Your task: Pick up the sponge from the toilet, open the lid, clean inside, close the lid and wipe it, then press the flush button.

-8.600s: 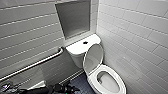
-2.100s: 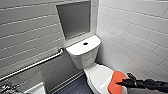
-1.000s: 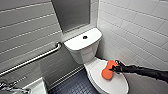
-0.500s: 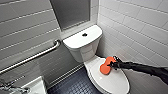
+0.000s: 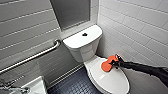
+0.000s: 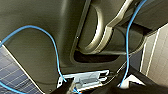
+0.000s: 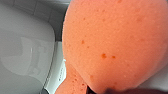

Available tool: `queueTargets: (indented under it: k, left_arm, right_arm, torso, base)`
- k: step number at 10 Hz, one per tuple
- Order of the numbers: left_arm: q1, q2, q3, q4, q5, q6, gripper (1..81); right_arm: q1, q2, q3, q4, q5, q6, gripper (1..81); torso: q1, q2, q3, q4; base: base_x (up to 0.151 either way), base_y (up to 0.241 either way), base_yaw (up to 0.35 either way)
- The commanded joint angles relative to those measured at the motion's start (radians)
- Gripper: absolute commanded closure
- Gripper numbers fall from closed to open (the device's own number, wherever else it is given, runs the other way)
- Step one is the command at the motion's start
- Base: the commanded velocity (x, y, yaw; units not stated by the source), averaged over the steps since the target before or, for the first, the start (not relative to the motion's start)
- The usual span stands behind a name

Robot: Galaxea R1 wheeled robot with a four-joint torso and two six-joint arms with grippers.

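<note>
Sponge (image 5: 107,65) on closed toilet (image 5: 110,81) lid, at its back end, with jaws of right gripper (image 5: 114,63) clamped on it.

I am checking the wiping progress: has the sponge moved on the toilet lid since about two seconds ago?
Yes. The sponge, held in the right end effector, has slid back along the lid, nearer to the tank.

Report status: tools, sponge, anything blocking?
Right tool shut on sponge. Sponge on closed toilet lid, near the tank. Nothing seen blocking.
</note>
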Motion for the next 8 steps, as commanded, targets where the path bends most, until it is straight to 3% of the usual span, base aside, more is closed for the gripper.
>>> queueTargets:
  k: [1, 6, 8]
  left_arm:
    - [0.043, -0.012, 0.017, -0.005, 0.089, 0.008, 1.0]
    - [0.054, -0.012, 0.023, -0.005, 0.087, 0.006, 1.0]
    - [0.054, -0.009, 0.025, -0.004, 0.087, 0.008, 1.0]
  right_arm:
    - [0.103, 0.044, -0.075, 0.028, 0.024, 0.027, 81.1]
    - [-0.043, 0.02, -0.061, 0.028, 0.171, 0.234, 81.1]
    - [-0.09, -0.062, 0.031, 0.027, 0.197, 0.254, 81.1]
  torso:
    - [0.0, 0.0, 0.0, 0.0]
    - [0.0, 0.0, 0.0, 0.0]
    - [0.0, 0.0, 0.0, 0.0]
  base:
    - [0.0, 0.0, 0.0]
    - [0.0, 0.0, 0.0]
    - [0.0, 0.0, 0.0]
